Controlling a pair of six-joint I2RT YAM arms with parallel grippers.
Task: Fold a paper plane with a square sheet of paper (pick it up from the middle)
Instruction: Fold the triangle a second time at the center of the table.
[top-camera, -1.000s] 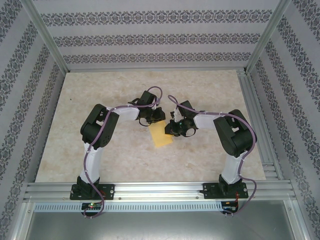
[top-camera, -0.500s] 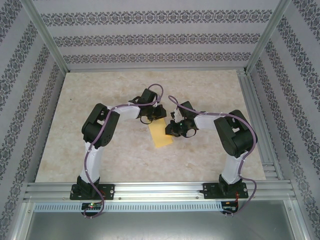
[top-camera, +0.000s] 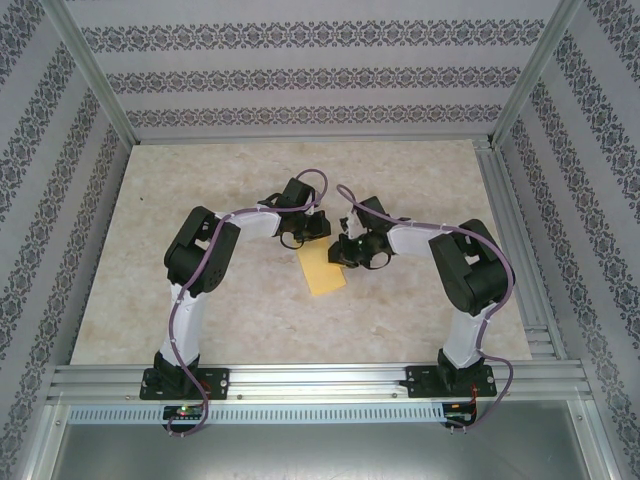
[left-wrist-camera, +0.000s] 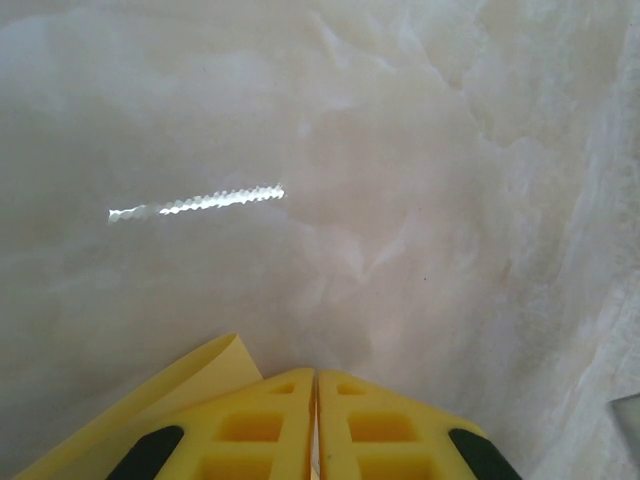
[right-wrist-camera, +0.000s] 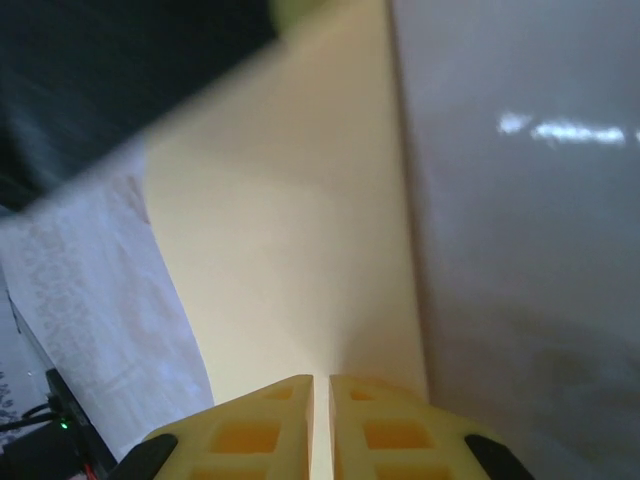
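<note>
Top external view, square sheet of paper (top-camera: 323, 272) lying as a folded yellow strip mid table (top-camera: 200, 190) btwn both grippers, right gripper (right-wrist-camera: 320, 380) hovering over its edge, left gripper (left-wrist-camera: 316, 374) pinching shut w/ paper corner just beside it.

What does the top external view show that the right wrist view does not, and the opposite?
Top external adds the beige marble-patterned table and the whole thin yellow rectangular sheet of paper, with the left claw and the right claw at its far edge. Right wrist adds a close look: the yellow fingers slightly apart, tips at the paper. Both share the paper and the right claw.
</note>
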